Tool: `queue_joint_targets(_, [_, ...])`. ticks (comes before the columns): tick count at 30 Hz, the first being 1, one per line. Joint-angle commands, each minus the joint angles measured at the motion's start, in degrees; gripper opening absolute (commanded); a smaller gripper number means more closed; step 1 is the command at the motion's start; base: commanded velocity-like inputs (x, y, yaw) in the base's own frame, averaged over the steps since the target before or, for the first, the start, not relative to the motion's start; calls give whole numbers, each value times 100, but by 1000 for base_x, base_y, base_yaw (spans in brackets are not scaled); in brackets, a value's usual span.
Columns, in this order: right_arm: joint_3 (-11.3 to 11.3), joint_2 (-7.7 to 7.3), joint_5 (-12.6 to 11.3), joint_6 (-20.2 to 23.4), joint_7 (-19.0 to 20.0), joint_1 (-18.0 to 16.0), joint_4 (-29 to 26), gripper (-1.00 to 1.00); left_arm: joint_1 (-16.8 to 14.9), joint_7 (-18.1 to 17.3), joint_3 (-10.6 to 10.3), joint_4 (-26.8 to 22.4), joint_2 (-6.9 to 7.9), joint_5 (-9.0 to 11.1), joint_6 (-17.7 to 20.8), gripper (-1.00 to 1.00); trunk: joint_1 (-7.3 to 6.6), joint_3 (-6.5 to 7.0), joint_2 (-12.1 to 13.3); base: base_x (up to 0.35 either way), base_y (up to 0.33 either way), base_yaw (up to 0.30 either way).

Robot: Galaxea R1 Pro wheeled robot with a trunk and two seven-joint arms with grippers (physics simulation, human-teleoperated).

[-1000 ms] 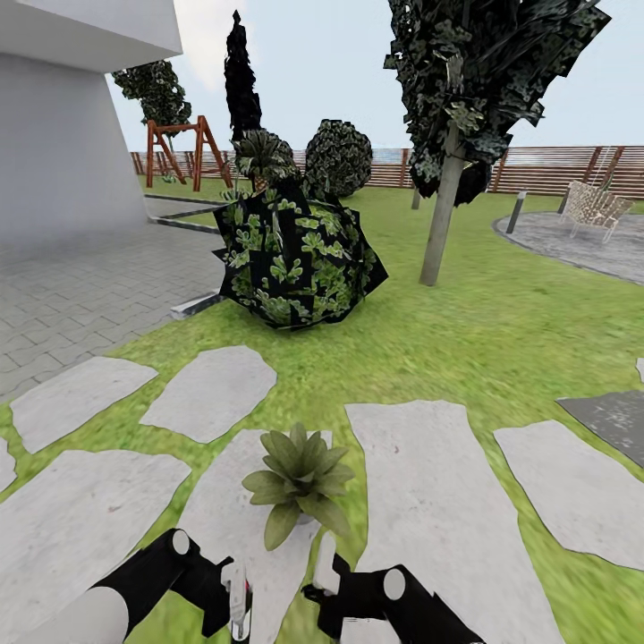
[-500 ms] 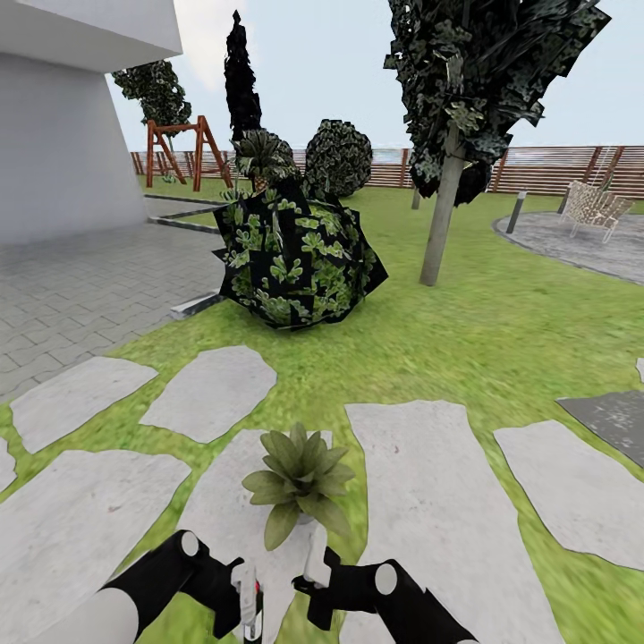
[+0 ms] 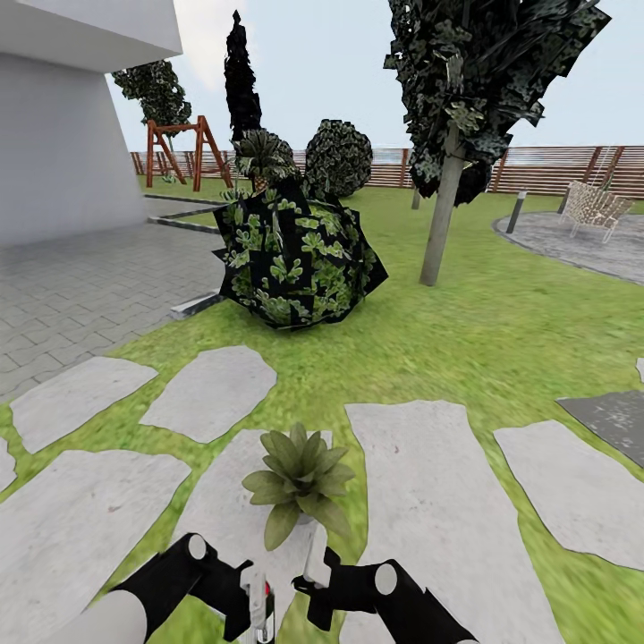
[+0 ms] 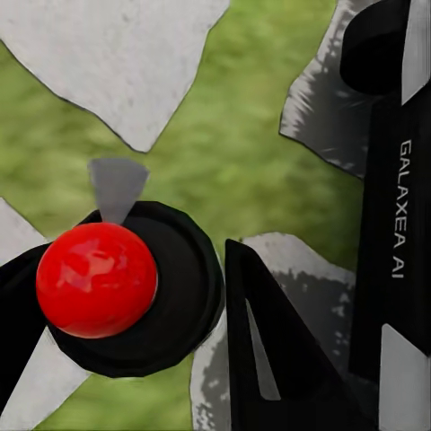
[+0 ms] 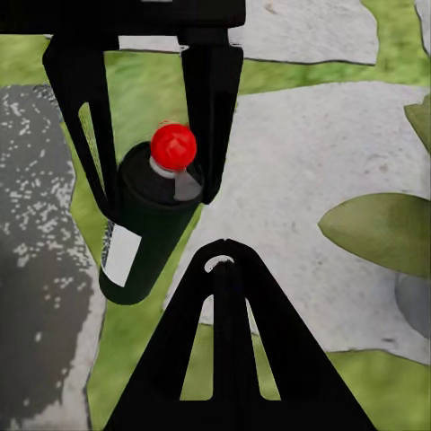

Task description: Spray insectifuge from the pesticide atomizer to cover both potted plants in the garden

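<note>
Showing one potted plant (image 3: 298,477); one atomizer (image 5: 148,220)

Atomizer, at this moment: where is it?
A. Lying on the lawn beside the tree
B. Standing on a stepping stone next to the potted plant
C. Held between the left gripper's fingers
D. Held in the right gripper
C. In the right wrist view the black atomizer with its red cap sits between the left gripper's two fingers, above the grass.
</note>
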Motion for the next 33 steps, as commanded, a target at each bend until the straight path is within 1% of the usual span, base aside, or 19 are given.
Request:
queue_joint_targets(1, [-7, 1, 60, -36, -1, -2, -2, -100, 0, 3, -3, -6, -8, -44, -69, -100, -1, -5, -2, 0, 0, 0])
queue_joint_targets(18, [-7, 1, 60, -43, -2, -2, -1, -100, 14, 13, 31, -4, -233, -10, -81, -100, -1, -5, -2, 0, 0, 0])
queue_joint_targets(20, [-7, 1, 60, -43, -2, -2, 0, -100, 15, 9, 27, -10, -245, -10, -83, -100, -1, -5, -2, 0, 0, 0])
queue_joint_targets(25, [-7, 1, 60, -43, -2, -2, 4, -100, 9, 12, 31, -5, -260, -5, -271, -100, -1, -5, -2, 0, 0, 0])
queue_joint_targets(33, [-7, 1, 60, -43, -7, -2, 9, -100, 8, 4, 42, 4, -259, -1, -325, -100, -1, -5, -2, 0, 0, 0])
